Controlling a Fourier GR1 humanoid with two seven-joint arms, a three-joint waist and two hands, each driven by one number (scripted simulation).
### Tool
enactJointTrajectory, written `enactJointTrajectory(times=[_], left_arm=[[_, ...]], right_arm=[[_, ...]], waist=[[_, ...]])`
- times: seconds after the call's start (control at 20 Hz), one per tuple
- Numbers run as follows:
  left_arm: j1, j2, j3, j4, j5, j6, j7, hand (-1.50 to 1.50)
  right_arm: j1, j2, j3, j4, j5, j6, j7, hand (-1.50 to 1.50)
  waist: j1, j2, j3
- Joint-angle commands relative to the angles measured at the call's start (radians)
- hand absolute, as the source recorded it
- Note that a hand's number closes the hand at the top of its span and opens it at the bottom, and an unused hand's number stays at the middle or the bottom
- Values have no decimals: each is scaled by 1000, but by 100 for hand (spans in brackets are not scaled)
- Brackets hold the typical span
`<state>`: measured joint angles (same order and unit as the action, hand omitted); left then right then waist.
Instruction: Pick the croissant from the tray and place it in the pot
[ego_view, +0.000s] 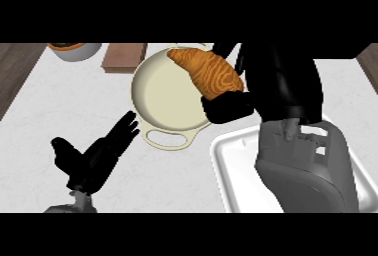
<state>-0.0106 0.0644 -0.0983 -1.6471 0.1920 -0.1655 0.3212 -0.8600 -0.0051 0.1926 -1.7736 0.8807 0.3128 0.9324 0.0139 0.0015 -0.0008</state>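
An orange-brown croissant (209, 71) hangs over the right side of the cream pot (164, 95), held by my right hand (255, 85), whose black fingers curl round its lower end. The pot is round, with a loop handle toward me. The white tray (230, 165) lies at the lower right, partly hidden by my right forearm. My left hand (100, 152) rests open at the lower left, fingers straight and pointing toward the pot, apart from it.
A brown wooden block (122, 56) lies at the back, left of the pot. A white bowl (74, 50) with something orange in it stands at the back left. Dark wood borders the pale counter at both sides.
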Motion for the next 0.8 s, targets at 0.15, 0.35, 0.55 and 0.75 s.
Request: enactJointTrajectory(times=[0.15,0.35,0.55,0.75], left_arm=[[2,4,4,14,-13,-11,-32,0],[-31,-18,-1,-2,-5,13,19,0],[-23,-48,-41,29,-50,32,-6,0],[-25,-27,-28,51,-41,-6,-41,0]], right_arm=[[-175,5,-61,405,-42,-200,-143,150],[-275,5,-66,607,-57,-258,-212,150],[-343,5,-23,839,-83,-419,-279,150],[-392,5,-12,1011,-170,-541,-360,150]], waist=[[15,5,0],[13,5,0],[30,10,0],[42,13,-1]])
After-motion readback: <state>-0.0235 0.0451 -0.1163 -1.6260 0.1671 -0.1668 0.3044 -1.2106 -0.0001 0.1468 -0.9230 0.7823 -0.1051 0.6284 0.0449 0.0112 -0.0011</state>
